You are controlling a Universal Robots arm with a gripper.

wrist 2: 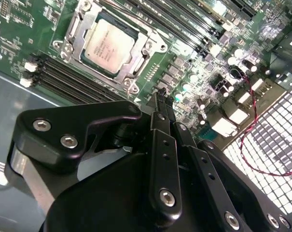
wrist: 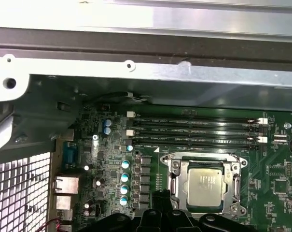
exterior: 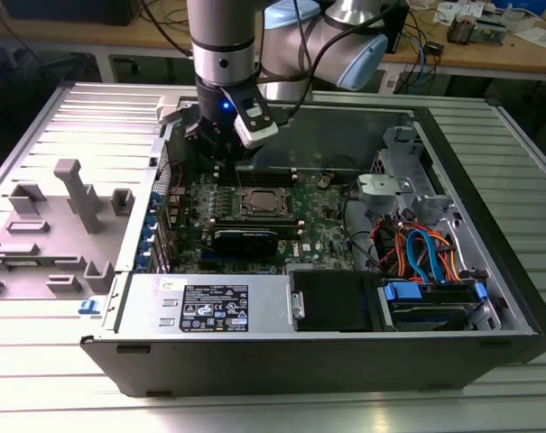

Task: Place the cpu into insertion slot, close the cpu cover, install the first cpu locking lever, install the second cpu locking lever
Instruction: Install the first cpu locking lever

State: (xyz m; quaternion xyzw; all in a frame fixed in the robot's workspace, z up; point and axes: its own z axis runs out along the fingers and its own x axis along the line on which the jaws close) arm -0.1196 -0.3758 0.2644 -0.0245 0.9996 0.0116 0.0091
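The black linkage gripper (wrist 2: 160,96), fingertips pressed together on nothing, hangs over the green motherboard (wrist 2: 20,29) beside the socket's edge. Beyond, the dull silver-grey square cpu (wrist: 205,186) sits in the dark-rimmed insertion slot (wrist: 203,163), the thin silver cpu cover (wrist: 178,180) framing it; long black memory slots (wrist: 194,130) lie farther.

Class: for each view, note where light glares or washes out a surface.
Exterior view: a blue light glows on the arm's wrist; second wrist view: the perforated rear panel is washed out white; first wrist view: the chassis rim is bright and the cpu catches a sheen.
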